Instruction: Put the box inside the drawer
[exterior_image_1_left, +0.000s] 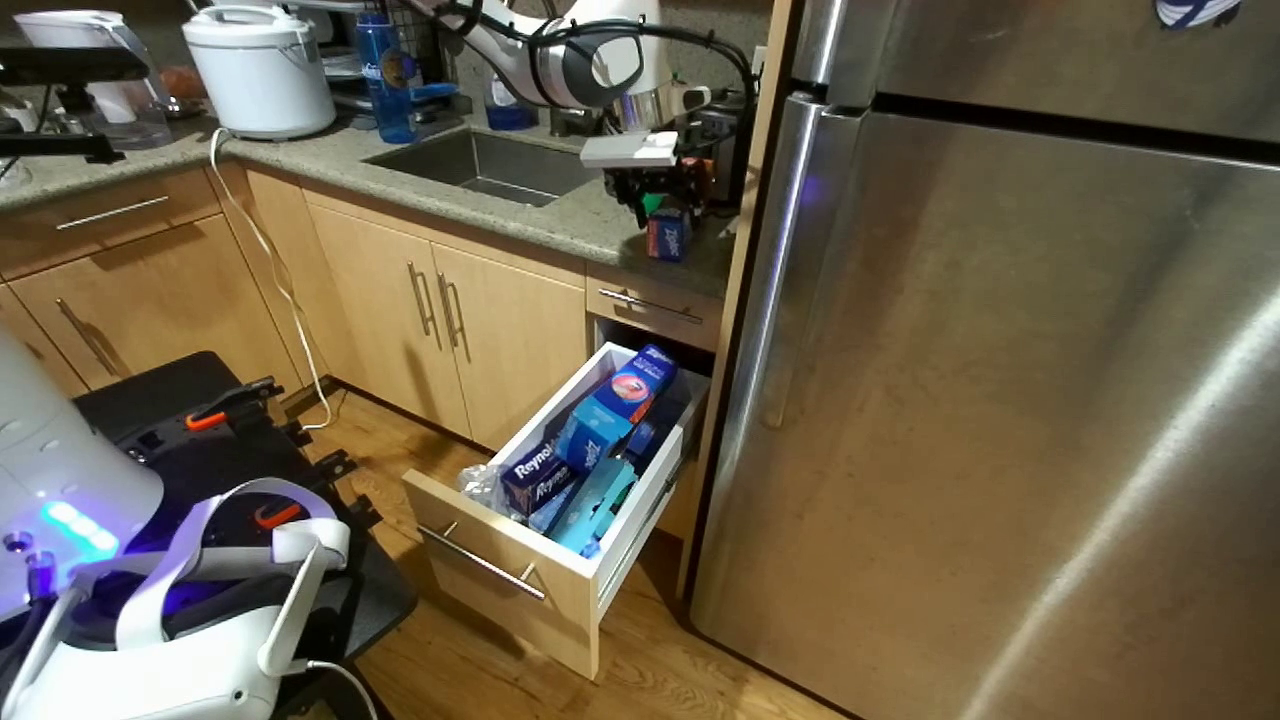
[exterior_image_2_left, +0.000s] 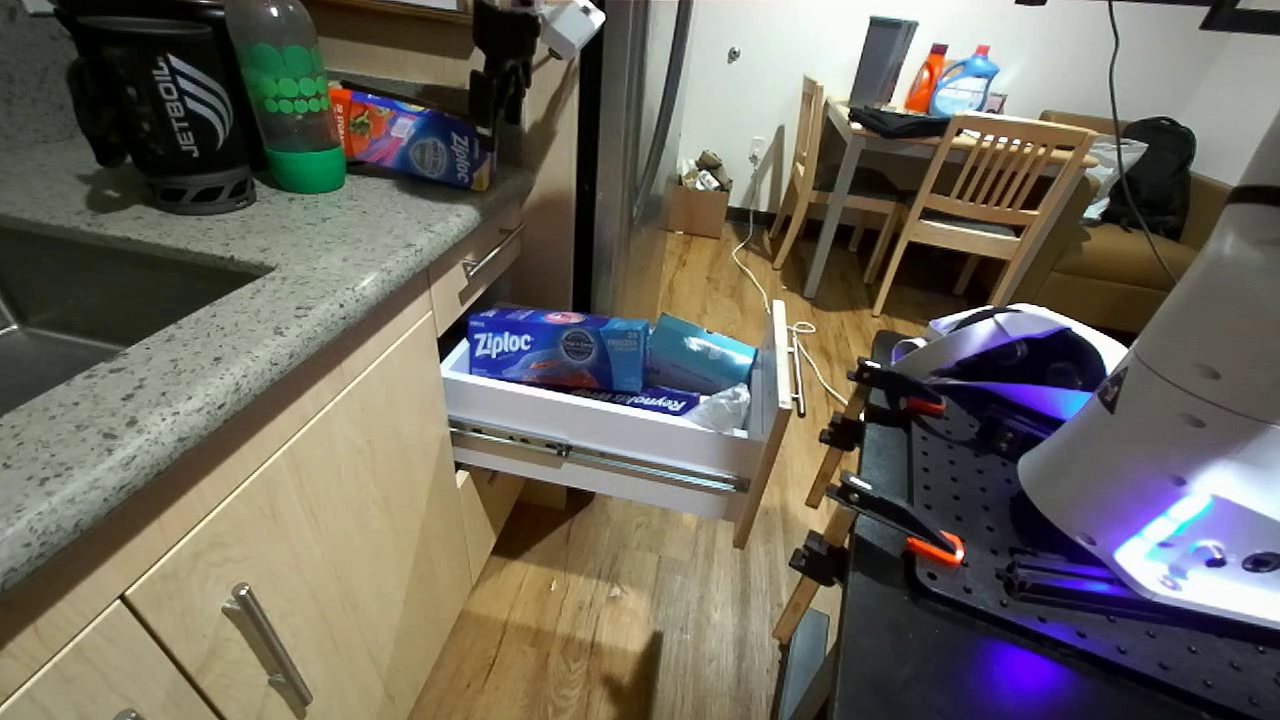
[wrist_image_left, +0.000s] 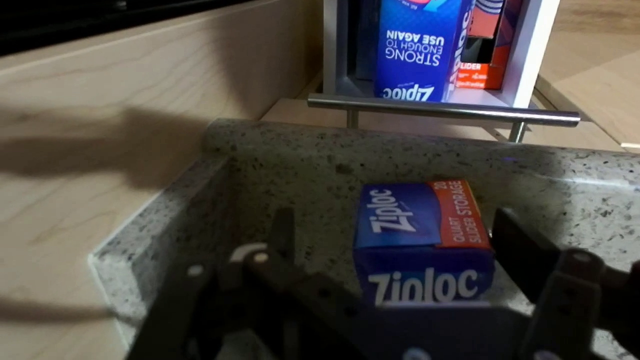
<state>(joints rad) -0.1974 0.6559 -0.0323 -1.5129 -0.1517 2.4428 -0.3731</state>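
The box is a blue and red Ziploc box (wrist_image_left: 400, 215) lying on the stone counter, its end toward the counter edge. It also shows in both exterior views (exterior_image_1_left: 667, 240) (exterior_image_2_left: 405, 140). My gripper (wrist_image_left: 395, 222) is open above it, with one finger on each side. The right finger is close to the box; the left has a wider gap. The gripper also shows over the box's end in both exterior views (exterior_image_1_left: 660, 200) (exterior_image_2_left: 497, 105). The drawer (exterior_image_1_left: 545, 625) is pulled out below the counter and holds several blue packages. It also shows in both remaining views (exterior_image_2_left: 600, 425) (wrist_image_left: 531, 55).
A wood panel (wrist_image_left: 165, 75) and the fridge (exterior_image_1_left: 980, 350) stand close beside the box. A closed drawer's bar handle (wrist_image_left: 450, 110) juts out below the counter edge. A green bottle (exterior_image_2_left: 303, 165) and a black Jetboil (exterior_image_2_left: 170, 110) stand by the box. The sink (exterior_image_1_left: 490, 165) lies alongside.
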